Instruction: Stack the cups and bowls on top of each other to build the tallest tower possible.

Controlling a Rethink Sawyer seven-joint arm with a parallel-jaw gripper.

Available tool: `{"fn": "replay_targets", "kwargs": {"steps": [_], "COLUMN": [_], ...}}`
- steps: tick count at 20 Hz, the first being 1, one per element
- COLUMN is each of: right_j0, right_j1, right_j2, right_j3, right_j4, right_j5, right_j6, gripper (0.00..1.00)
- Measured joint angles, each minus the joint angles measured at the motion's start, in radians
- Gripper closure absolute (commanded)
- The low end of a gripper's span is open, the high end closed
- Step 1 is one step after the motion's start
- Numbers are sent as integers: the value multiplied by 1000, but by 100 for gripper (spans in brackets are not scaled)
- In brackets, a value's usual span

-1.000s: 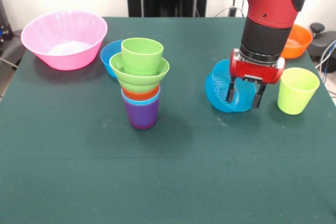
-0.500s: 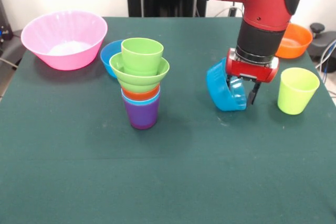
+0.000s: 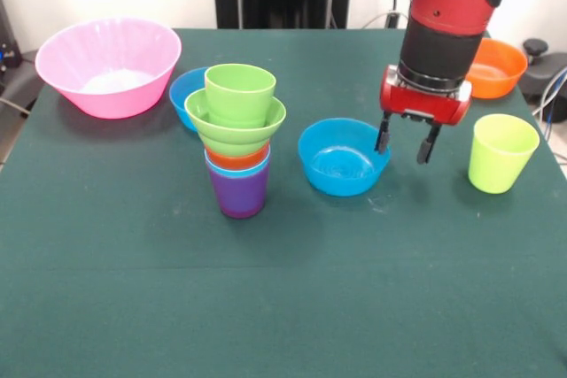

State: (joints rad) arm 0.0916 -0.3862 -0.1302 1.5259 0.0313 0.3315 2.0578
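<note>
The tower [image 3: 237, 143] stands left of centre: a purple cup [image 3: 239, 194] at the base, light blue and orange rims above it, then a ridged green bowl [image 3: 235, 126] and a stepped green cup [image 3: 239, 93] on top. A blue bowl [image 3: 341, 158] sits upright on the table right of the tower. My gripper [image 3: 404, 144] is open and empty, just above the table; one finger is at the blue bowl's right rim. A yellow-green cup [image 3: 501, 152] stands upright right of the gripper.
A large pink bowl [image 3: 106, 64] sits at the far left. A second blue bowl [image 3: 186, 88] is partly hidden behind the tower. An orange bowl [image 3: 498, 68] sits at the far right, behind the arm. Dark green cloth covers the table [image 3: 283, 307].
The blue bowl stood tipped on its edge at the gripper's fingers; now it rests upright, further left. The gripper has risen a little and holds nothing.
</note>
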Motion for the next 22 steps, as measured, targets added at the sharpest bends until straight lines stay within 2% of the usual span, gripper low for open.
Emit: {"fn": "replay_targets", "kwargs": {"steps": [5,10,22], "right_j0": [-3,-3,-4], "right_j1": [-52,-67,-3], "right_j2": [2,3,2], "right_j3": [20,21,22], "right_j4": [11,13,12], "right_j5": [1,1,1], "right_j6": [0,0,0], "gripper": [0,0,0]}}
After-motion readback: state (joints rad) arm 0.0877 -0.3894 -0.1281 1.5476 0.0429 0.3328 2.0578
